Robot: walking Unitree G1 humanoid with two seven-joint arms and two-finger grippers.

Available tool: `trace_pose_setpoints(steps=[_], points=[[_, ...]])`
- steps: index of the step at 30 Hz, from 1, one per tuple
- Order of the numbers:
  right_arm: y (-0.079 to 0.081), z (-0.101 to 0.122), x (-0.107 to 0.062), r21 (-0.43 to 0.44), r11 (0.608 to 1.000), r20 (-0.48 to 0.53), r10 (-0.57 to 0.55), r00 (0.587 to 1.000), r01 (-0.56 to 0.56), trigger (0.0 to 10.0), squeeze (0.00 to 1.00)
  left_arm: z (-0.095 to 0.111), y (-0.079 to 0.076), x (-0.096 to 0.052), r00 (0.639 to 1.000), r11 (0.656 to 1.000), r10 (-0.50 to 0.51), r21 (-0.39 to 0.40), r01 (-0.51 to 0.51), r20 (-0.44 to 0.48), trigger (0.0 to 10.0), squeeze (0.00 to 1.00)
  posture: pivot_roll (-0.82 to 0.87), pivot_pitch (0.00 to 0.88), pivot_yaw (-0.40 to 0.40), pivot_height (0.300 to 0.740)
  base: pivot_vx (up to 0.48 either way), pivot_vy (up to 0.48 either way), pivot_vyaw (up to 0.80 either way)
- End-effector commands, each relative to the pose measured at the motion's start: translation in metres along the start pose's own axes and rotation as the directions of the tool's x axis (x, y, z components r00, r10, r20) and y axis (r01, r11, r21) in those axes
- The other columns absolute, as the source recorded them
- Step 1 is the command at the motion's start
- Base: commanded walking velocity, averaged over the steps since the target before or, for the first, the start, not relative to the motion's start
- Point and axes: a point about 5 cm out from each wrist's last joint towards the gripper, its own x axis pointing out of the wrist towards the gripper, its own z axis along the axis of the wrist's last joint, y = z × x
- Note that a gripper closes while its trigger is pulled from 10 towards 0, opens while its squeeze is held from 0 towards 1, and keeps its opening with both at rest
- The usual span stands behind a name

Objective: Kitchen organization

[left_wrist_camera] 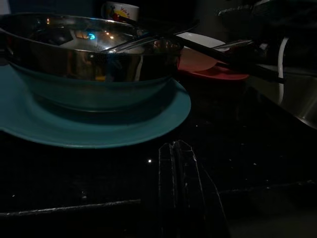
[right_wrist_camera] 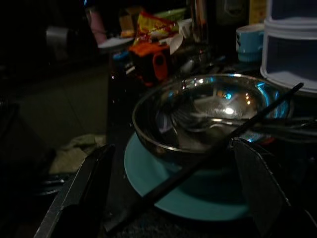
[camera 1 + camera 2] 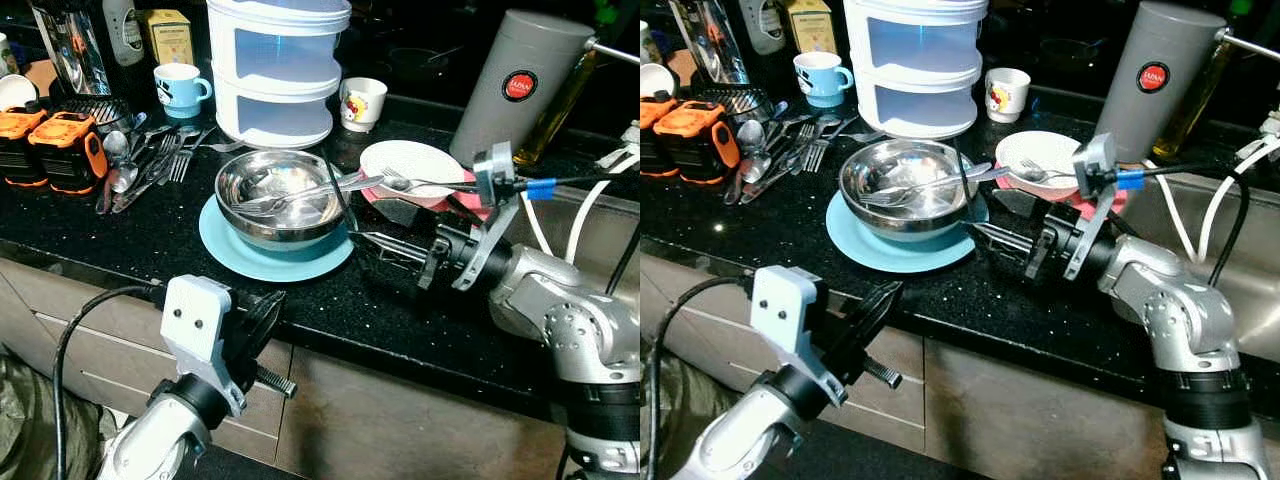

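Black granite counter [image 3: 120, 240] runs across the middle of the head view. At centre, one steel bowl [image 3: 280, 200] sits on one blue plate [image 3: 270, 255]; one fork [image 3: 300, 195] lies in the bowl with its handle over the rim toward frame right, and one black chopstick [image 3: 335, 195] leans across that same rim, long axis running from the bowl down toward the counter edge. The right gripper [image 3: 385, 245] is at centre right, just beside the plate's right edge, fingers spread wide with the chopstick between them; in its wrist view the chopstick crosses diagonally between the two fingers. So the bowl lies directly ahead of this gripper, toward frame left — clearly the nearer arm. The left gripper [image 3: 255, 325] is at lower left, at the counter's front edge, fingers closed together and empty, pointing up at the plate. Right of the bowl, one white plate [image 3: 410, 165] on one red plate [image 3: 465, 205] with a second fork [image 3: 420, 183] on it. Upper left: a loose cutlery pile [image 3: 150, 160] — count unclear — two orange devices [image 3: 50, 145], two mugs [image 3: 180, 88].
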Motion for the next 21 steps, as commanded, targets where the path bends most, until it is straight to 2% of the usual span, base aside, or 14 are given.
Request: trace_pose_setpoints(steps=[1, 3, 9, 12, 21], points=[[0.002, 0.004, 0.0, 0.014, 1.0, 0.005, 0.017, 1.0, -0.017, 10.0, 0.0, -0.004, -0.001, 0.001, 1.0, 1.0, -0.003, -0.016, 0.003, -0.014, 10.0, 0.0, 0.18, 0.0, -0.061, 0.74, 0.0, 0.0, 0.0], [0.005, 0.004, 0.0, 0.013, 0.999, -0.017, 0.032, 0.999, -0.032, 10.0, 0.0, -0.004, -0.001, 0.001, 1.0, 1.0, -0.003, -0.016, 0.003, -0.015, 10.0, 0.0, 0.18, 0.0, -0.06, 0.74, 0.0, 0.0, 0.0], [0.014, 0.016, 0.006, 0.027, 0.996, 0.0, 0.086, 0.996, -0.086, 10.0, 0.0, -0.004, -0.001, 0.001, 1.0, 1.0, -0.005, -0.018, 0.005, -0.016, 10.0, 0.0, 0.17, 0.0, -0.06, 0.74, 0.0, 0.0, 0.0], [0.014, 0.014, 0.012, -0.009, 0.999, -0.085, 0.044, 0.995, -0.045, 10.0, 0.0, -0.004, -0.002, 0.002, 1.0, 1.0, -0.008, -0.02, 0.008, -0.013, 10.0, 0.0, 0.17, 0.0, -0.062, 0.74, 0.0, 0.0, 0.0], [0.009, 0.018, 0.019, -0.037, 0.998, -0.148, -0.058, 0.987, 0.053, 10.0, 0.0, -0.004, -0.002, 0.002, 1.0, 1.0, -0.007, -0.02, 0.006, -0.011, 10.0, 0.0, 0.17, 0.0, -0.064, 0.74, 0.0, 0.0, 0.0]])
